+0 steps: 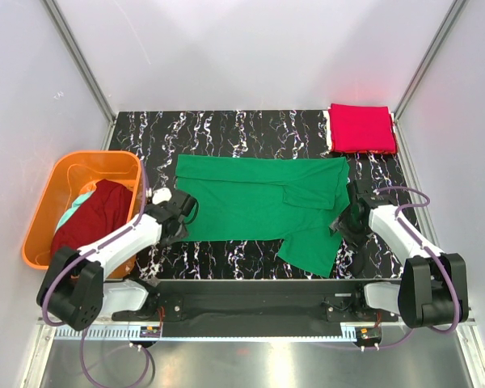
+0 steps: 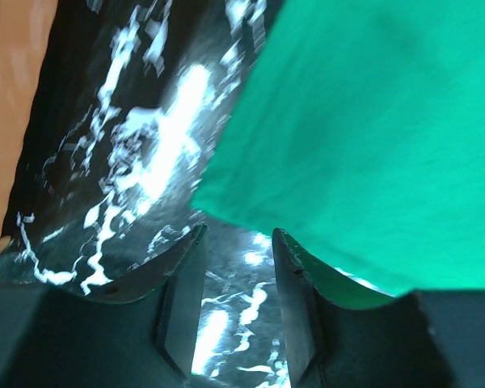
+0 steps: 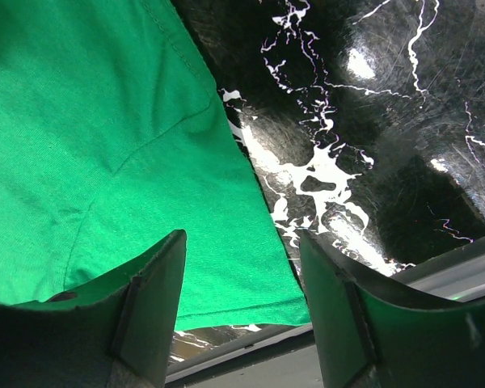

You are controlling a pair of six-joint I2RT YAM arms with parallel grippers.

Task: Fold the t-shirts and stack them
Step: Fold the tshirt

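Left claw, right claw spread, flanking green tee; orange basket beside left.

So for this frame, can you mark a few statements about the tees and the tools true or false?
1. The green tee lies spread on the table. True.
2. The red tee is in the basket. False: it lies folded at the table's far right corner. The basket holds a maroon tee.
3. The left tool is shut on the green tee. False: its jaws are apart, with bare table between them, at the tee's left edge.
4. The right tool is open over the green tee's right edge. True.
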